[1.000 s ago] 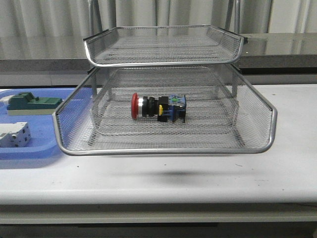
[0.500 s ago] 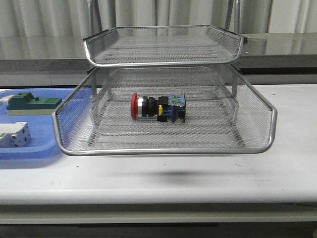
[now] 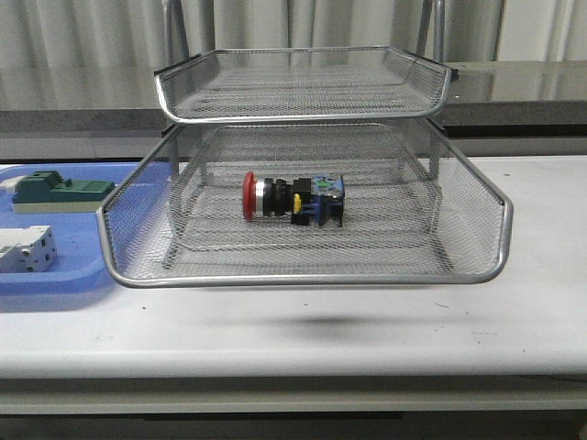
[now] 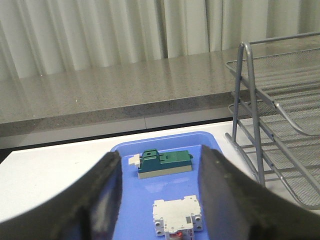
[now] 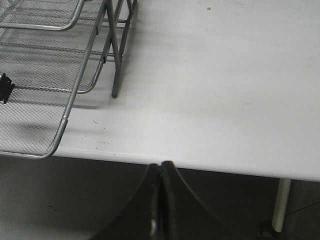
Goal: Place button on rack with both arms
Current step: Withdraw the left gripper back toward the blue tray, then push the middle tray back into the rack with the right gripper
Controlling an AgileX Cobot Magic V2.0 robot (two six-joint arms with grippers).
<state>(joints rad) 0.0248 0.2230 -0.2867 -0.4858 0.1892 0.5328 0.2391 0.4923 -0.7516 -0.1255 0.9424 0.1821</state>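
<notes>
Evidently the button point(image 3: 292, 200) is lying in the rack point(image 3: 307, 275), so the left pincer point(image 4: 160, 200) is hanging released (right pincer point(image 5: 161, 200) clenched, empty).

A white table point(image 3: 514, 321) stood in front of a grey stone-look counter ledge point(image 4: 100, 95). Pale pleated curtains point(image 4: 100, 35) hung behind the ledge. Soft, even light fell across the tabletop. Under the table's edge the floor point(image 5: 60, 200) looked dark grey.
</notes>
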